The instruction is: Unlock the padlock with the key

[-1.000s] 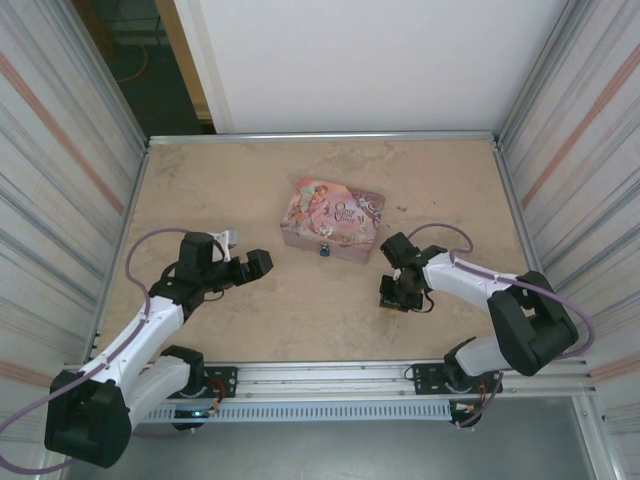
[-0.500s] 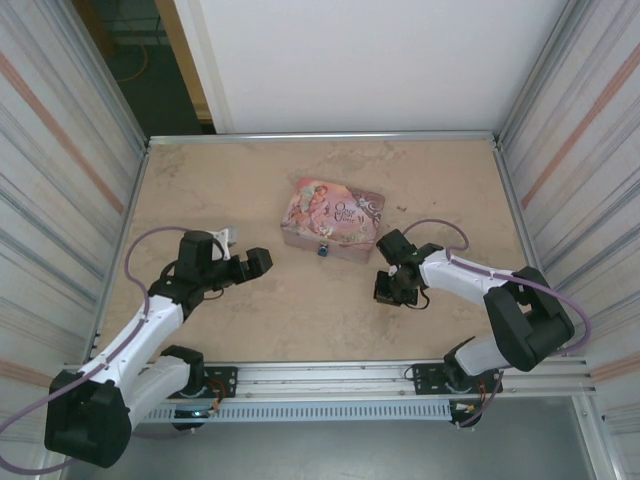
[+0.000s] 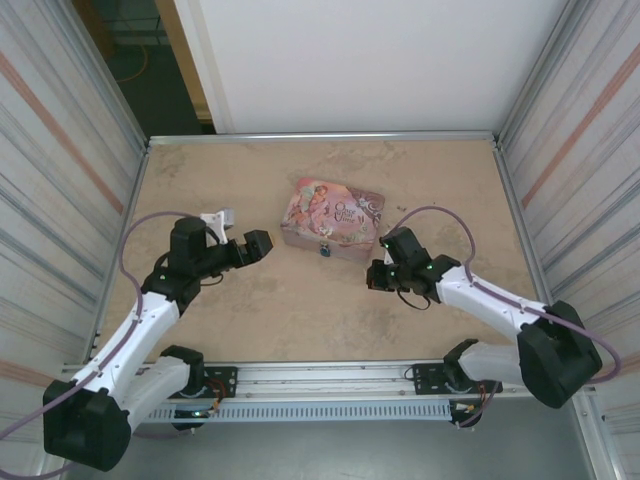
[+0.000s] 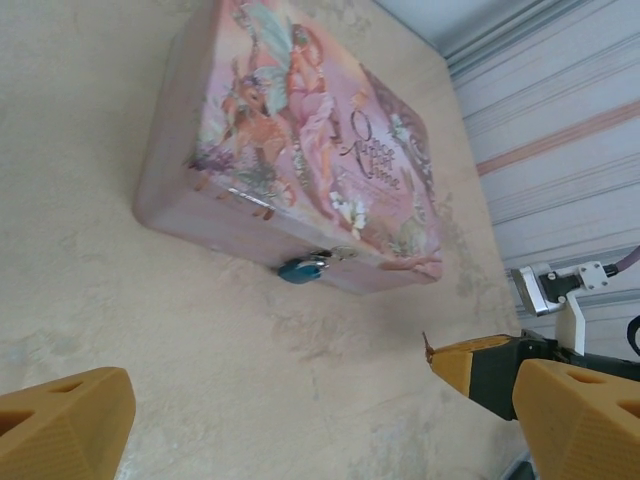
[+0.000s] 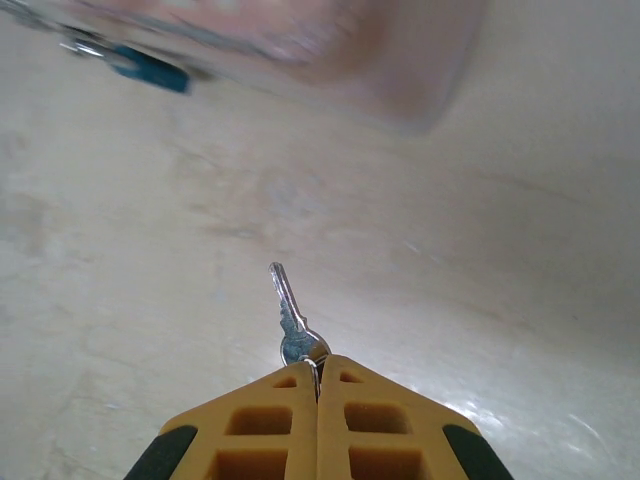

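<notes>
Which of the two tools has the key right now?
The right tool, shut on the key, its blade sticking out past the fingertips. The left tool stands open and empty.

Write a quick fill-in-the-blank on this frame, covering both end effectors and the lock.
The right end effector is shut on a thin silver metal ____. The tiny blue-bodied padlock hangs on the ____ illustrated rectangular tin. The left end effector is ____, holding nothing.
Missing: key; pink; open.

A robot lab cell: beige table (image 3: 300,310) fenced by ribbed metal panels (image 3: 60,150).
</notes>
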Tool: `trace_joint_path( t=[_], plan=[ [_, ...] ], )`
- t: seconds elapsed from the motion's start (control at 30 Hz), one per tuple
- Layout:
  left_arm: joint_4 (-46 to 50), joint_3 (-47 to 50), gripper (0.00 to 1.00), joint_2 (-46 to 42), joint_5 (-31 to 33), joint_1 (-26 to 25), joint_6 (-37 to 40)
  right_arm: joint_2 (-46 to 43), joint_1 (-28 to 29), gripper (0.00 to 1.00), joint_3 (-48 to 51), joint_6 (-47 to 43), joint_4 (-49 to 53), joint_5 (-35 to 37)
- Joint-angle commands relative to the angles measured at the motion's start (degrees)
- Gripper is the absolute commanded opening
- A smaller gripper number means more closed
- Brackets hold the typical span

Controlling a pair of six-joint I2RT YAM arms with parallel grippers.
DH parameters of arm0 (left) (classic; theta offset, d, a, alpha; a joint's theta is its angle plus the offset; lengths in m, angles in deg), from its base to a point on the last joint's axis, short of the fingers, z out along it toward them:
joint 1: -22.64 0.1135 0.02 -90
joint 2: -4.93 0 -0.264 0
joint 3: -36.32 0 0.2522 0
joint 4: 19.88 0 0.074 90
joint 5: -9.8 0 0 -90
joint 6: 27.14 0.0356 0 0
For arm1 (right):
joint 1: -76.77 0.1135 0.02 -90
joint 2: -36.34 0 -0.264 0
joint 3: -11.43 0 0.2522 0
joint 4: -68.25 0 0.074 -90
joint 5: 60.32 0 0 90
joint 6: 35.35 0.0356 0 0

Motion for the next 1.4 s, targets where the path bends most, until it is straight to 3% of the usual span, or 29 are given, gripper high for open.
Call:
trace_joint_path(
  t=[0.0, 0.3, 0.77, 1.37],
  plan=[
    [-5.2, -2.2, 0.95, 0.9, -4.6, 0.2, -3.7, -4.5, 1.4, 0.00, 1.2, -2.6, -6.5, 2.0],
    [-7.8, -10.1, 0.80, 6.8, -7.3, -5.5, -3.1, -10.2, 6.1, 0.00, 1.2, -6.9, -18.7, 4.9],
    [-11.0, -19.2, 0.59, 17.8, -6.8, -16.2, -1.2, -8.2, 12.3, 0.00, -0.3, -9.2, -29.9, 6.2],
    [-12.1, -19.1, 0.50, 21.5, -5.8, -18.9, -1.6, -5.7, 14.3, 0.00, -3.2, -9.5, -32.2, 6.0]
  ],
)
